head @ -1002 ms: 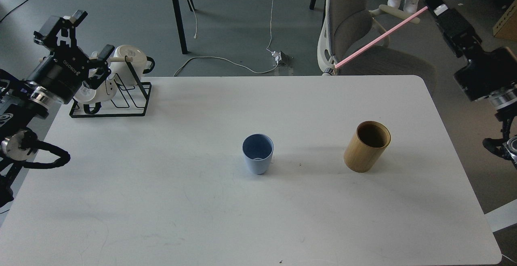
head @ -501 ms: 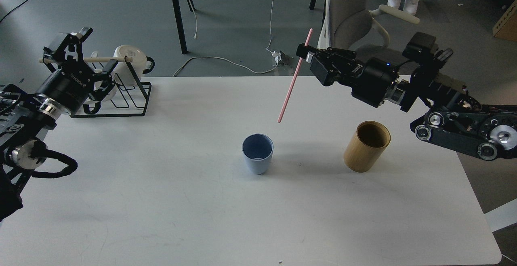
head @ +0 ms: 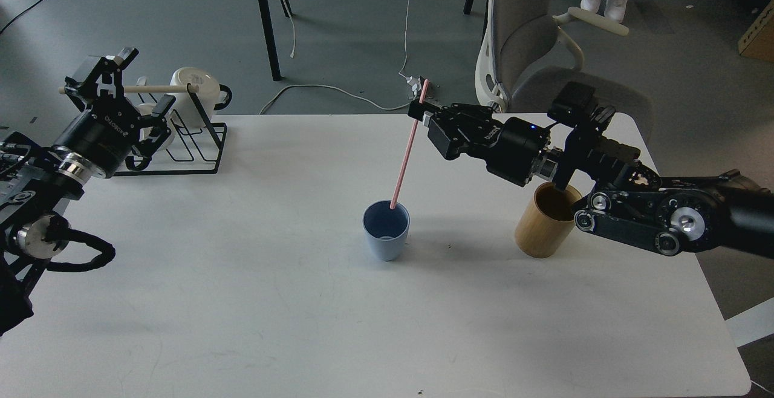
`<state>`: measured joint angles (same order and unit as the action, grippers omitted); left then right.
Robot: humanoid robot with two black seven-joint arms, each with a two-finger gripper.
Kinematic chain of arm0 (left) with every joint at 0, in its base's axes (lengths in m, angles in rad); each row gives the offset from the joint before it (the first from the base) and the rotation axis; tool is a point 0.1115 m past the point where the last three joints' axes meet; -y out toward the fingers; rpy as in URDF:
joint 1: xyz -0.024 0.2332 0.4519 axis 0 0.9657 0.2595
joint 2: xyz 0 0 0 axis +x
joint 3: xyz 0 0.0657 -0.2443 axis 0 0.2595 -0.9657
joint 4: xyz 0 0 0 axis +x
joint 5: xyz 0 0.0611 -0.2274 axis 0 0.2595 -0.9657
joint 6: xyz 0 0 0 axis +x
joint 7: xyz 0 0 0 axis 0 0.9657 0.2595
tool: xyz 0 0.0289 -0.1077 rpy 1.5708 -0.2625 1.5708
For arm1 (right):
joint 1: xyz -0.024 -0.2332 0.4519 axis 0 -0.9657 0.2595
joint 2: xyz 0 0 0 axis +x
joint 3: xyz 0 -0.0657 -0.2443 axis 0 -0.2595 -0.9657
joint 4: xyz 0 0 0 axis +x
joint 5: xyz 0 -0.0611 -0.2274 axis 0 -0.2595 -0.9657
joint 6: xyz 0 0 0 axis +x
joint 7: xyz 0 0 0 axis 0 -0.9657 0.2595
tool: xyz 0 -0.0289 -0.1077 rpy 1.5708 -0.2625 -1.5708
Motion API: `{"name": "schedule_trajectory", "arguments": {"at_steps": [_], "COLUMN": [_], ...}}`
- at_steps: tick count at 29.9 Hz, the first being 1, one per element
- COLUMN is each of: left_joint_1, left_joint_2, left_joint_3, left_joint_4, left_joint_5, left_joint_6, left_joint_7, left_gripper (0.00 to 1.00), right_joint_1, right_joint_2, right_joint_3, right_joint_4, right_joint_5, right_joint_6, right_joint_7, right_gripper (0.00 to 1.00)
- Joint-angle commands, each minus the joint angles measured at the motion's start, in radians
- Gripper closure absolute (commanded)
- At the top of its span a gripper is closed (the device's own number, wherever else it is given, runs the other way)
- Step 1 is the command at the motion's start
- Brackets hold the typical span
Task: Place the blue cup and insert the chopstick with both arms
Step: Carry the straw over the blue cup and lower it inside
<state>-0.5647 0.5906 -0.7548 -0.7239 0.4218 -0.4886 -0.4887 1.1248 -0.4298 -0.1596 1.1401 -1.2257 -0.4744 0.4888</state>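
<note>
The blue cup (head: 386,229) stands upright near the middle of the white table (head: 302,325). My right gripper (head: 420,114) comes in from the right and is shut on a pink chopstick (head: 406,151) near its top end. The chopstick hangs steeply, and its lower tip sits at the cup's far rim, at or just inside the mouth. My left gripper (head: 121,86) is at the far left over the mug rack, open and empty, its fingers spread.
A tan wooden cylinder (head: 547,221) stands right of the cup, partly under my right arm. A black wire rack (head: 181,138) with white mugs (head: 193,86) and a pale wooden rod sits at the table's back left. A grey chair (head: 526,29) stands behind the table.
My right arm swung in from the far right and came down, bringing the chopstick from high over the chair to the cup's mouth. My left gripper shifted slightly near the rack.
</note>
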Motion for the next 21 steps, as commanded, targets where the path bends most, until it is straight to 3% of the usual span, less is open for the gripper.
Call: {"name": "schedule_trajectory", "arguments": {"at_steps": [1, 12, 13, 15, 21], "left_joint_1": [0.000, 0.000, 0.000, 0.000, 0.000], "left_joint_2": [0.000, 0.000, 0.000, 0.000, -0.003], "left_joint_3": [0.000, 0.000, 0.000, 0.000, 0.000], "left_joint_4": [0.000, 0.000, 0.000, 0.000, 0.000], "left_joint_5": [0.000, 0.000, 0.000, 0.000, 0.000], "left_joint_6": [0.000, 0.000, 0.000, 0.000, 0.000], "left_joint_7": [0.000, 0.000, 0.000, 0.000, 0.000], "left_gripper": [0.02, 0.02, 0.02, 0.02, 0.02], "right_joint_1": [-0.019, -0.085, -0.086, -0.088, -0.105], "right_joint_2": [0.025, 0.098, 0.103, 0.112, 0.131], "right_joint_3": [-0.001, -0.001, 0.000, 0.000, 0.023], "right_joint_4": [-0.028, -0.102, -0.105, -0.106, -0.102], "right_joint_5": [0.000, 0.000, 0.000, 0.008, 0.034], "right_joint_6": [-0.003, -0.014, -0.014, -0.013, -0.014], "right_joint_7": [0.000, 0.000, 0.000, 0.000, 0.000], "right_gripper": [1.00, 0.98, 0.93, 0.66, 0.27]}}
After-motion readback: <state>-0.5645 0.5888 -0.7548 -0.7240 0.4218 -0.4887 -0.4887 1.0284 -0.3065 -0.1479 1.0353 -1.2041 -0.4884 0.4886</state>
